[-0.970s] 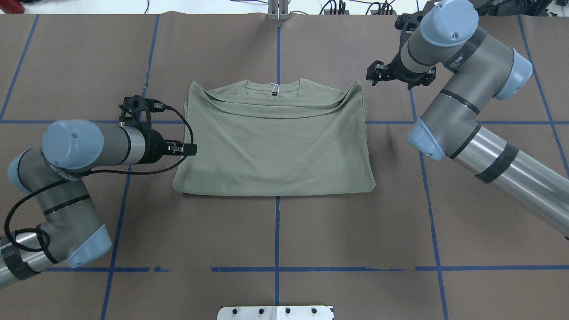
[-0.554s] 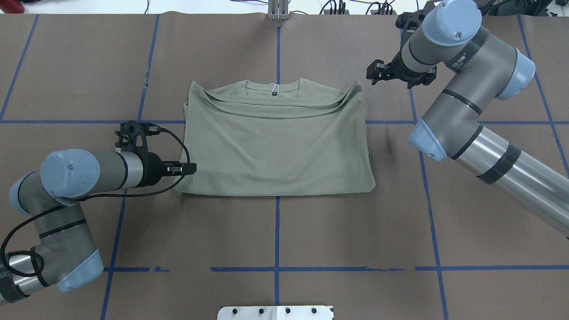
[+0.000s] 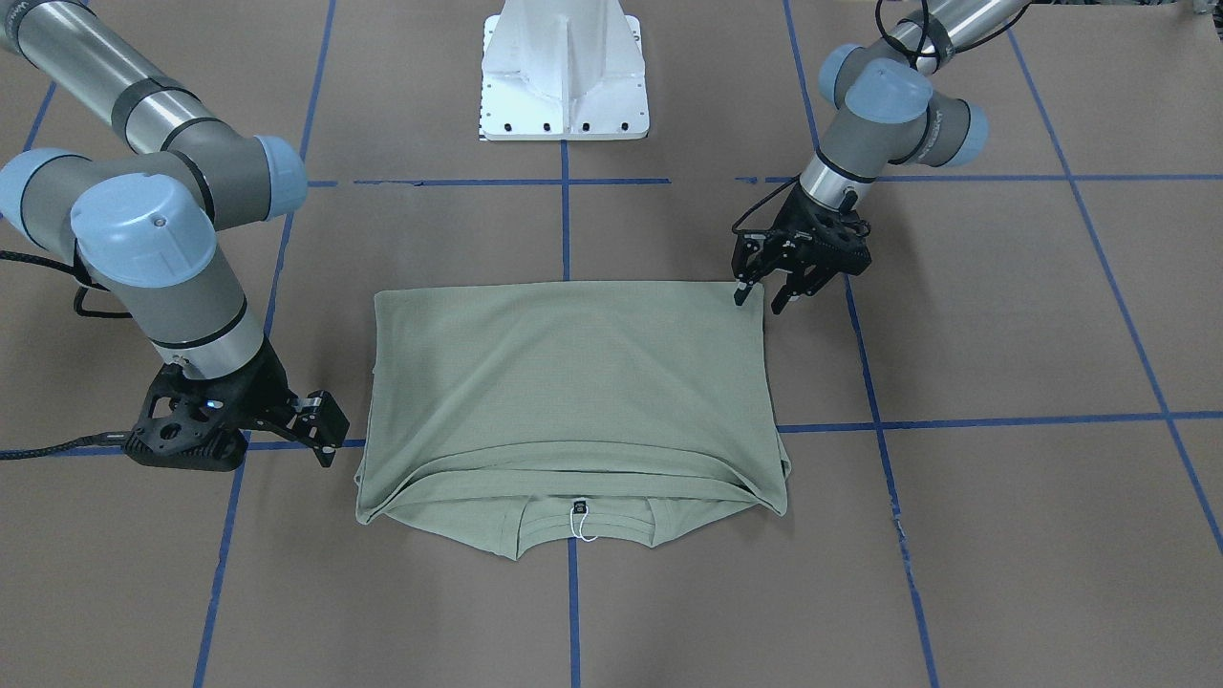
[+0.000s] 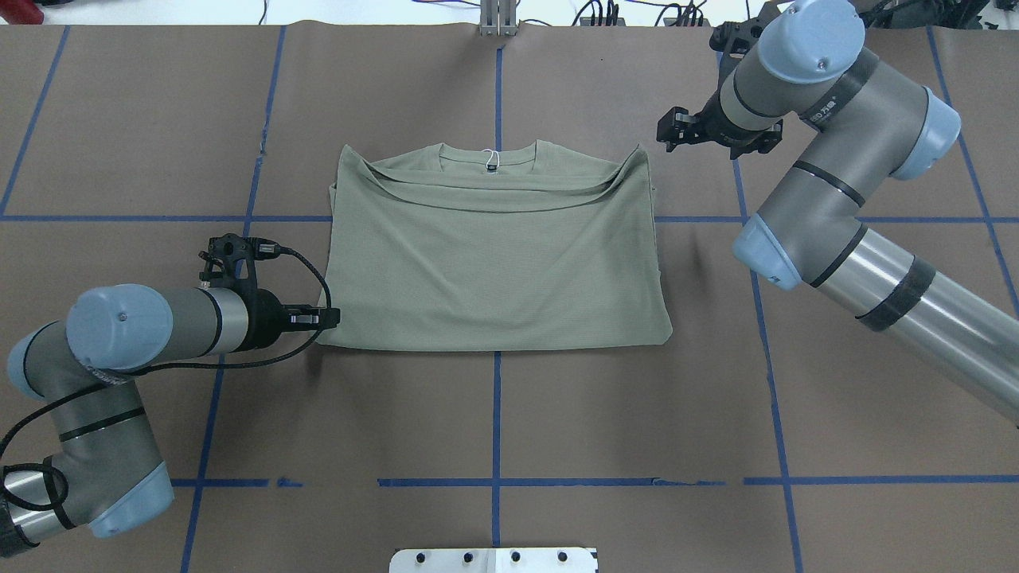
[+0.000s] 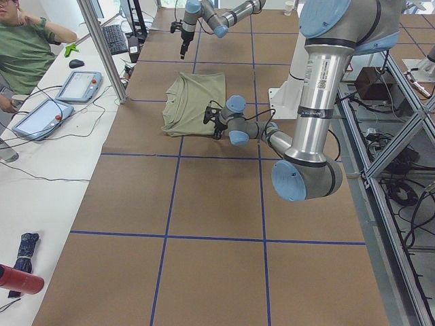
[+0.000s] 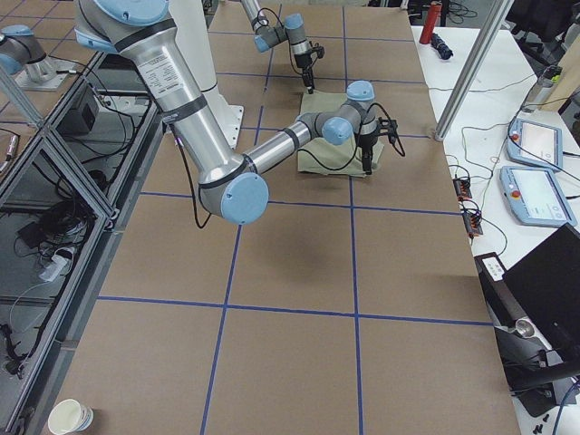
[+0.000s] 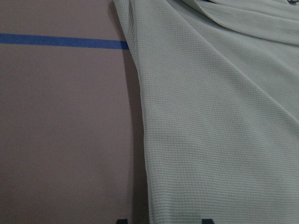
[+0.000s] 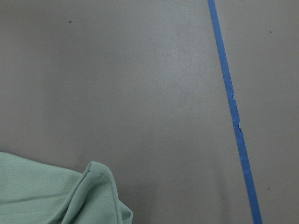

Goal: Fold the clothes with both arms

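Front-facing camera first: the pale sage-green knit shirt [image 3: 573, 382] lies folded into a neat rectangle mid-table on the brown paper-covered table [image 3: 1003, 315]. Its collar is on the side away from the white metal pedestal base [image 3: 564, 76], and the small black neck tag [image 3: 578, 505] is showing. The black two-finger left gripper [image 3: 760, 298] points down at the hem corner, fingers apart. The black right gripper [image 3: 328, 427] sits just beside the opposite shoulder corner, fingers spread and clear of the cloth. Overhead, same picture: one gripper at the near-left corner, the other off the far-right shoulder. From both table ends the grippers are too small to judge. Left wrist camera: two fingertips [image 7: 122, 221] stand apart with the shirt's side edge between them. Right wrist camera: a shirt corner at bottom left, with a blue tape line [image 8: 231, 102] alongside.
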{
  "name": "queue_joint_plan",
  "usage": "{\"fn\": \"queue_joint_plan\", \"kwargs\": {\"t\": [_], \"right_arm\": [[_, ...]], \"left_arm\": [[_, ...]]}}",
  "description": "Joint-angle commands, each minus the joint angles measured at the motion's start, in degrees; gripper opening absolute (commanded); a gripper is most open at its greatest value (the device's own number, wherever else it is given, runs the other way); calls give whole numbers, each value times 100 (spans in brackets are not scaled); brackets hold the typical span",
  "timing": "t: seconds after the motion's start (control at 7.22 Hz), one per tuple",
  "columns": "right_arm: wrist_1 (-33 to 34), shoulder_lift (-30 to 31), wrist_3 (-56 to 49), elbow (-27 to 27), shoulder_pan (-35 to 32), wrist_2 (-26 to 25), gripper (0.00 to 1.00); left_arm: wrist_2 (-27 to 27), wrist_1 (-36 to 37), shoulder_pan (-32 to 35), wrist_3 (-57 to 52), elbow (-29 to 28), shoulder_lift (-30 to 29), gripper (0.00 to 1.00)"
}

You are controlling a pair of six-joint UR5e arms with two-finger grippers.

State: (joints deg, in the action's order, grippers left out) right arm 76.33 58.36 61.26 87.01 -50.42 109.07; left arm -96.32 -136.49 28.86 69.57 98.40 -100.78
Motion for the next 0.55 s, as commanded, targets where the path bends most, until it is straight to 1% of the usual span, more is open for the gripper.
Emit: {"fn": "queue_joint_plan", "kwargs": {"t": [0.0, 0.28, 0.42], "right_arm": [[-4, 0, -8, 1, 6, 0, 100], [-4, 0, 0, 1, 6, 0, 100], [-4, 0, 0, 1, 6, 0, 100]], "left_arm": [[-1, 0, -47, 4, 30, -3, 20], [8, 0, -169, -5, 31, 6, 20], [17, 0, -170, -5, 31, 6, 2]]}}
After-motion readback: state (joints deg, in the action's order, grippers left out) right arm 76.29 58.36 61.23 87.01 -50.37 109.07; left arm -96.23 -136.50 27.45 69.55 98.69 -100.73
